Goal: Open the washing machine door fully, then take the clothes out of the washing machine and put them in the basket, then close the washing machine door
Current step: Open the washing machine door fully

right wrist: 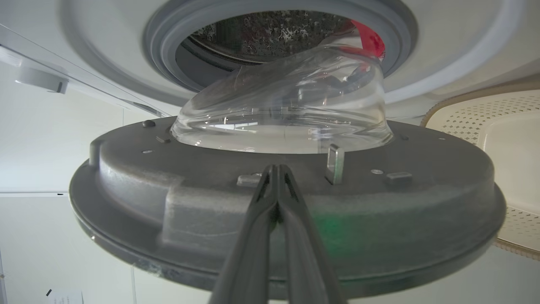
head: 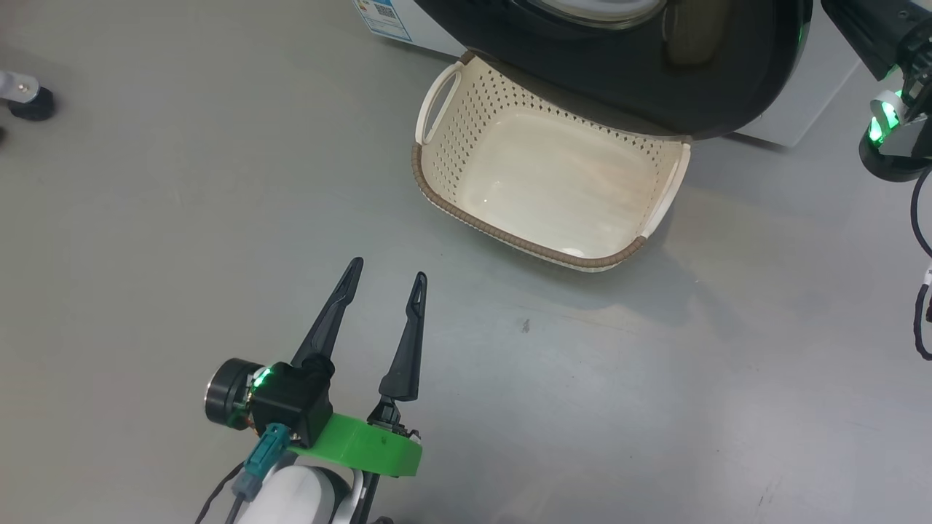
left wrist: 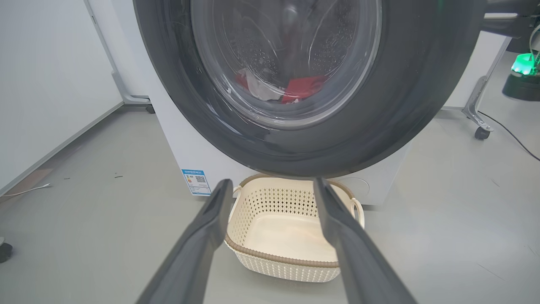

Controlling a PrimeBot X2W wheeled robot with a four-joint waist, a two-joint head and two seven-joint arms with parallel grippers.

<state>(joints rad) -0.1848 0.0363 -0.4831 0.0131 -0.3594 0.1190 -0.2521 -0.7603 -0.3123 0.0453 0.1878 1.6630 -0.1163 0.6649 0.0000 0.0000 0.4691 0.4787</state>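
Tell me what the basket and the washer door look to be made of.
Basket: likely moulded plastic, cream and slightly glossy, with a punched hole pattern in the walls and a brown woven-look rim. Door: the outer ring seems to be glossy black plastic with mirror-like reflections; the inner side looks matt grey. Its bowl: clear and see-through with bright highlights, probably glass.

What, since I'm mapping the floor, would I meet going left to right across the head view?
Caster → left gripper → basket → right arm. The door is left out because it overlaps the basket.
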